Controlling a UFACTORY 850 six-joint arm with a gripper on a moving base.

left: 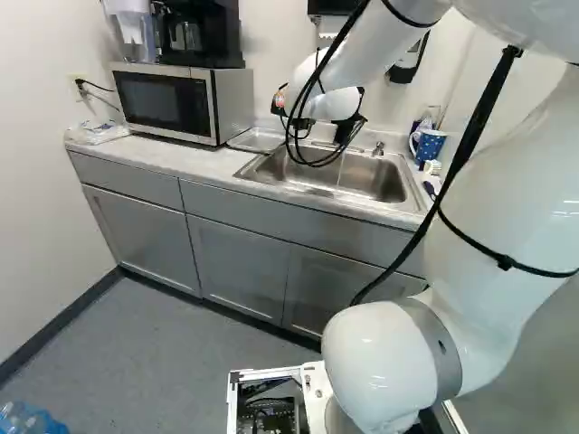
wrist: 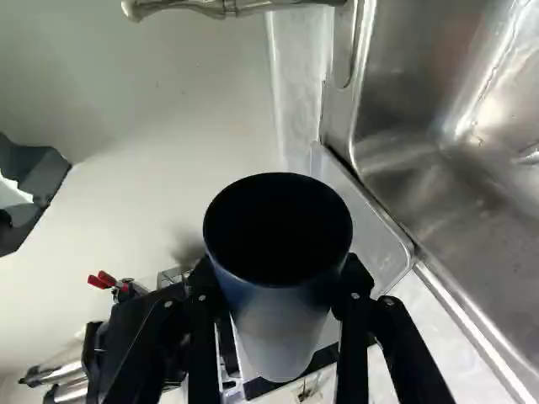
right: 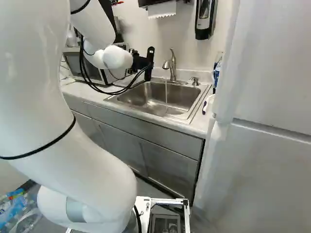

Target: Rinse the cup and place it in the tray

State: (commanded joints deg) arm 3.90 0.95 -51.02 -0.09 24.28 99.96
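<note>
At the left of the left base view stands the microwave [left: 163, 101]; between it and the sink [left: 348, 176], near the upper middle, lies the clear tray [left: 258, 139]. The gripper [left: 348, 131] hangs to the tray's right, over the sink area.

The wrist view shows the jaws clamped on the cup [wrist: 282, 337], with a finger [wrist: 352, 353] at either side of its body. The cup's open mouth shows toward the camera, its long axis running down between the fingers to a narrower base; whether it stands upright or tilts, I cannot tell. The tray shows past the cup's side, between wall and sink, near the cup's line but lower, I judge.

At the middle of the right base view, a thin stream of water [right: 166, 99] falls from the faucet [right: 172, 65], beyond the gripper's right. If rinsing remains, the cup must go right; if it is done, the tray is the closer goal.
</note>
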